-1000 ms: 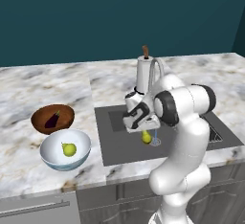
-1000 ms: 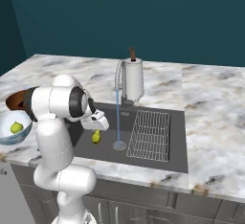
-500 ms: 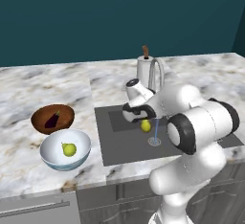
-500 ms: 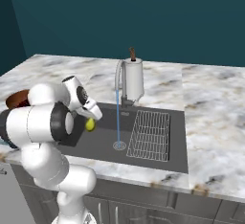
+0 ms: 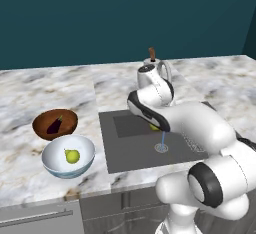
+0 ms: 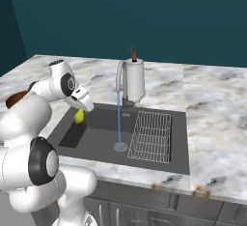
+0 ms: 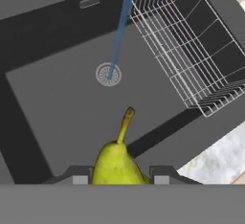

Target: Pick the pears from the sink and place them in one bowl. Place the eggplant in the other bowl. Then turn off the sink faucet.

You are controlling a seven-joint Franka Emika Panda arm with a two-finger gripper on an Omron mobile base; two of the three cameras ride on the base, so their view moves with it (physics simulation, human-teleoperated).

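No readable writing. Pincer (image 7: 119, 177) clamped on a pear (image 7: 116, 163), now lifted higher above the sink (image 6: 96, 143) left side than a second ago. Second pear (image 5: 72, 155) in white bowl (image 5: 55, 165); eggplant (image 5: 55, 125) in wooden bowl (image 5: 42, 130).

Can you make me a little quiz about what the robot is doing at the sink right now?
1. What is the gripper holding?
2. True or false: water is running from the faucet into the sink.
3. Which bowl holds the eggplant? A) the brown wooden bowl B) the white and blue bowl

Key:
1. A yellow-green pear, held above the sink; another pear lies in the white and blue bowl.
2. True: a blue stream falls to the drain.
3. A
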